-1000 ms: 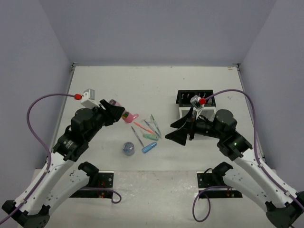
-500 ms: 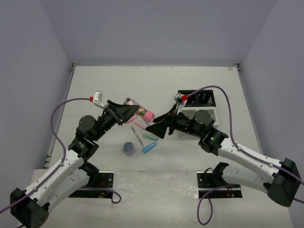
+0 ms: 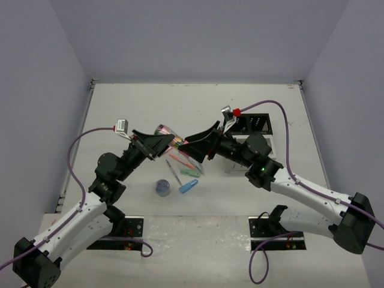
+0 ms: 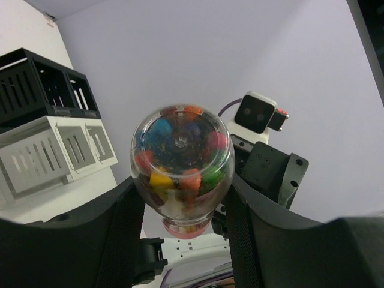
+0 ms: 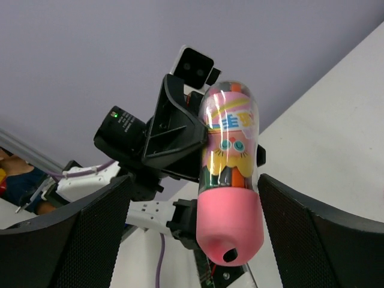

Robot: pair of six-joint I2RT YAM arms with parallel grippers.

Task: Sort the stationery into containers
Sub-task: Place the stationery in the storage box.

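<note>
- Holding a mid-air handover, my left gripper pinches the pink-capped capsule of coloured sticks by its clear body above the counter. My right gripper is spread, one finger on either side of the pink cap, and neither pad appears to touch it.
- Drop risk: if I release the left side before the right has closed firmly, the capsule would likely fall among the loose pens at 6 o'clock. Being round, it could then roll away.
- Slip risk: the body looks smooth and domed. Closing on the tapering cap instead of the straight wall could squeeze it out of the grasp.
- Clash risk: the two sets of fingers stand close together. A skewed closure could knock them against each other or twist the capsule in the left grasp.
- The top view alone shows the stationery still lying on the counter, including the blue-grey roll at 7 o'clock of the capsule. It also shows the boxes at 3 o'clock, half hidden by my right arm.
- The left wrist view alone shows the capsule's clear end with its contents and both left fingers pressed to its sides. The black box sits at 10 o'clock and the white box at 9 o'clock.
- The right wrist view alone shows the printed label and the gap on each side of the cap.
</note>
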